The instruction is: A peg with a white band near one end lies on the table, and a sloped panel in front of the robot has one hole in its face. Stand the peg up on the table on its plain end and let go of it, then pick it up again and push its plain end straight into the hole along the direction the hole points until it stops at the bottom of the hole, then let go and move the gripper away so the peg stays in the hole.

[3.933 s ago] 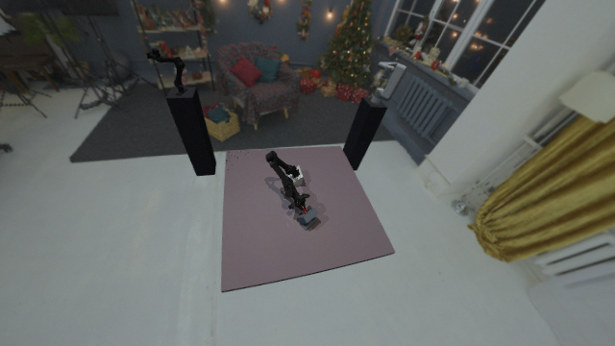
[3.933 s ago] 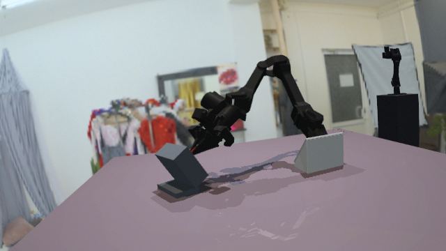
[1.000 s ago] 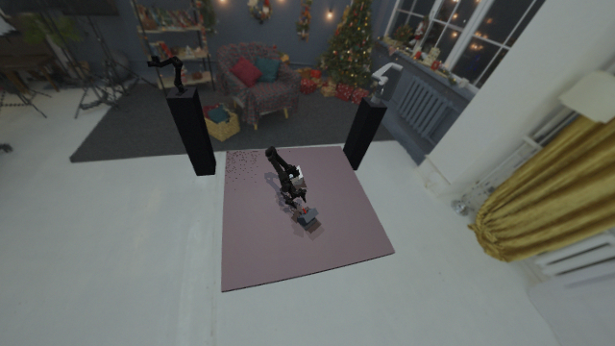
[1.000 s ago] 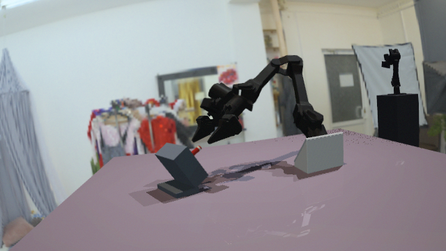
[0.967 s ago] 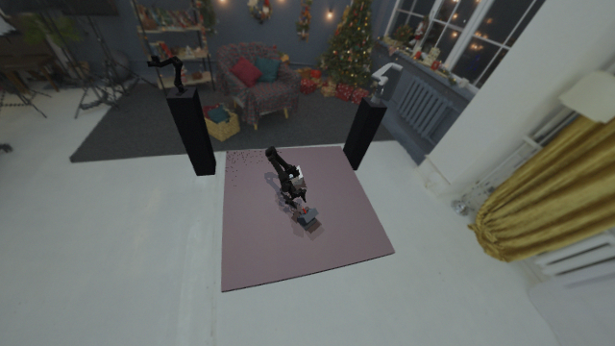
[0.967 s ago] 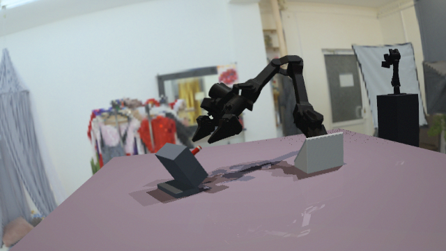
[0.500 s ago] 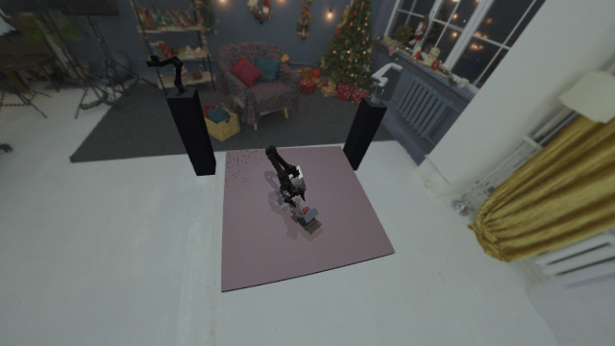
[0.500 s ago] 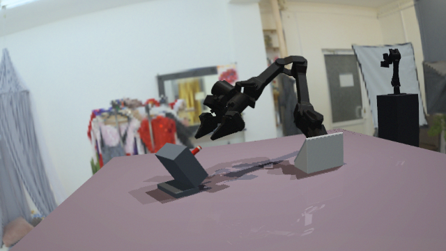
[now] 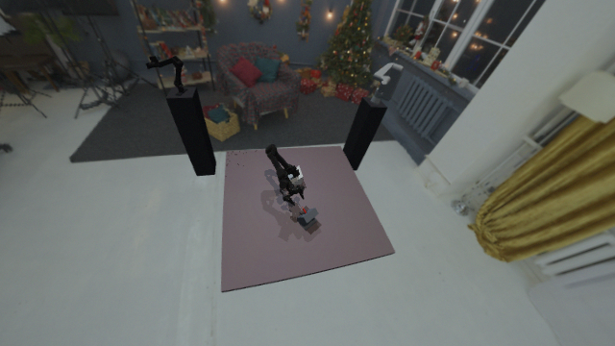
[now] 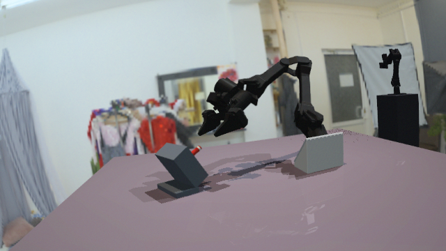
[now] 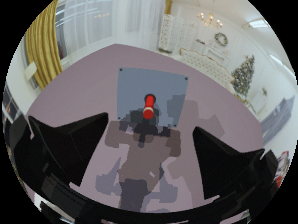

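The red peg [image 9: 304,210] [image 10: 196,150] [image 11: 148,104] sits in the hole of the sloped blue-grey panel [image 9: 309,216] [image 10: 181,164] [image 11: 131,87]. Its outer end, with the pale band near it, sticks out of the face toward the arm. Its other end is hidden inside the hole, so how deep it sits cannot be seen. My gripper [image 9: 298,201] [image 10: 207,135] [image 11: 152,124] is wide open and empty. In the exterior view its fingertips are above and back from the peg, with a visible gap and no contact.
A pale wedge-shaped block [image 10: 324,154] stands on the pink mat [image 9: 259,255] [image 10: 265,213] [image 11: 75,82] beside the arm's base. The panel's flat dark foot [image 10: 174,189] rests on the mat. Black pedestals [image 9: 193,132] [image 9: 365,132] stand beyond the mat.
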Controlling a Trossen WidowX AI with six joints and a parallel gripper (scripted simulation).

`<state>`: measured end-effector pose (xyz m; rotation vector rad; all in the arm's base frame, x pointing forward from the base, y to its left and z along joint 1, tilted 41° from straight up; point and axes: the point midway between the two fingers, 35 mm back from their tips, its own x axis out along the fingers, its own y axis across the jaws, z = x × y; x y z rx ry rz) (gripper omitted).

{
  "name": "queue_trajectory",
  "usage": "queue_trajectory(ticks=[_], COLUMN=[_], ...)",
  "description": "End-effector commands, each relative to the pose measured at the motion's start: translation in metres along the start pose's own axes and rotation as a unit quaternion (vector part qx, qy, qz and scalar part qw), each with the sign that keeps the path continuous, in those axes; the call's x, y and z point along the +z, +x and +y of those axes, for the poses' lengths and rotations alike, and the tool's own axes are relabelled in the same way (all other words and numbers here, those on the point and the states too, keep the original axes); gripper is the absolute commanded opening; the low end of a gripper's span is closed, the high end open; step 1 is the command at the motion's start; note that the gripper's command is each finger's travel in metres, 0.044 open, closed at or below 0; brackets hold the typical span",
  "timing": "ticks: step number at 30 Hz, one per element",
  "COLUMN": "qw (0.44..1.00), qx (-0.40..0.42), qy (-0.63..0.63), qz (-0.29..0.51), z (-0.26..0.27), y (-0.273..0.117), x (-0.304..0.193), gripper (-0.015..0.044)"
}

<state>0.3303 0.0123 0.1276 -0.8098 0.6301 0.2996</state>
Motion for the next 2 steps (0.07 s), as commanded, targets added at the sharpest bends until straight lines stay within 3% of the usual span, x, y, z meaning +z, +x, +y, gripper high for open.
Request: queue_trajectory(ticks=[1, 2], qw=[1.0, 1.0], qx=[-0.001, -0.001], qy=[0.0, 0.0], qz=[-0.001, -0.001], z=[-0.0003, -0.0003], y=[-0.0055, -0.0065], x=[0.0003, 0.0003], gripper=[0.044, 0.044])
